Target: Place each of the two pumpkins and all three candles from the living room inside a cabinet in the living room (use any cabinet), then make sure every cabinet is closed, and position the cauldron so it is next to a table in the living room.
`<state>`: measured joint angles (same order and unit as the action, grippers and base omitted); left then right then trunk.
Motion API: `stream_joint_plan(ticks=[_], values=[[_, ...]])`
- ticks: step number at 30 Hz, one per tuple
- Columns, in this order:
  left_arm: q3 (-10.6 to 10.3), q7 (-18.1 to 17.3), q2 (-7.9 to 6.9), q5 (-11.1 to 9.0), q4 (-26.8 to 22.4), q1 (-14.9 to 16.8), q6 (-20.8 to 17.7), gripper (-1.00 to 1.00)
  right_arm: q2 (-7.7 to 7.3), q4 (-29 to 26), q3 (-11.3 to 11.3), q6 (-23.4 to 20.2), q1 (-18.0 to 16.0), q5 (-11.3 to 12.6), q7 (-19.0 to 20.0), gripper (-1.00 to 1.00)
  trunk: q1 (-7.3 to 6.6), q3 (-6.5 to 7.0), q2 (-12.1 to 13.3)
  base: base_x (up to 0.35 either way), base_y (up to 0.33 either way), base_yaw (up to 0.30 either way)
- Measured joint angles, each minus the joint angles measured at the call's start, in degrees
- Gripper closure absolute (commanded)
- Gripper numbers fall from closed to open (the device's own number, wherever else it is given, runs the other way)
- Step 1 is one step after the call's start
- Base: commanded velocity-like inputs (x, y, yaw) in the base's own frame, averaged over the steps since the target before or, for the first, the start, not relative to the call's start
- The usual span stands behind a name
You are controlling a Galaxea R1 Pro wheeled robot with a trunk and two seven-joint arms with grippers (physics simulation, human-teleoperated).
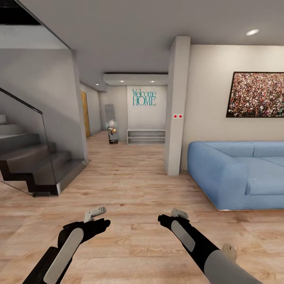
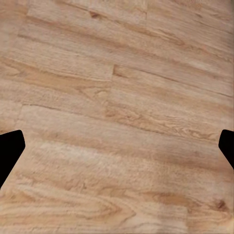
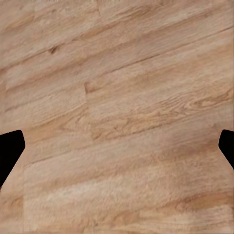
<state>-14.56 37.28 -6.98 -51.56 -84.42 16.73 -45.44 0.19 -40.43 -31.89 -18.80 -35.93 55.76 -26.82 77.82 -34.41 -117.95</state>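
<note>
A: Item one, your task pieces. What do you have listed?

B: Only one candle is partly in your views at this moment, on the floor by your right forearm. You are looking across a living area of wood plank floor (image 1: 130,185).

A: Item two, your left gripper (image 1: 103,221)?

B: It hangs low over the bare floor at the left of your head view. In the left wrist view its two dark fingertips (image 2: 10,148) sit at opposite edges with planks between them: spread wide, holding nothing.

A: Item three, your right gripper (image 1: 161,218)?

B: Same entry. It is low over the floor, well apart from the left one. In the right wrist view one fingertip (image 3: 9,148) shows at each edge, spread wide, nothing held.

A: Item four, surroundings?

B: A blue sofa (image 1: 240,173) stands at your right against a pale wall, under a framed picture (image 1: 256,94). A square white pillar (image 1: 177,106) stands just beside the sofa's near end. At your left, a dark staircase (image 1: 27,157) has a glass side panel. Ahead, down a hallway, a wall carries teal "Welcome HOME" lettering (image 1: 144,97) above a low white shelf unit (image 1: 146,136). A small figure (image 1: 113,130) stands on the floor beside that shelf; what it is, you cannot tell.
</note>
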Motion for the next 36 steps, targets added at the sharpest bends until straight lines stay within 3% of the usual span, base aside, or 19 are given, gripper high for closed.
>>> stream_joint_plan(ticks=[19, 36], values=[[0.00, -0.01, 0.00, 0.00, 0.00, 0.00, 0.00, -1.00, -0.06, 0.00, 0.00, 0.02, -0.02, 0.01, 0.00, -1.00, 0.01, 0.00, 0.00, 0.240, 0.000, 0.000], [0.00, -0.09, 0.00, 0.00, 0.00, 0.00, 0.00, -1.00, -0.07, 0.00, 0.00, 0.03, -0.04, 0.02, 0.00, -1.00, 0.03, 0.00, 0.00, 0.037, 0.000, 0.000]])
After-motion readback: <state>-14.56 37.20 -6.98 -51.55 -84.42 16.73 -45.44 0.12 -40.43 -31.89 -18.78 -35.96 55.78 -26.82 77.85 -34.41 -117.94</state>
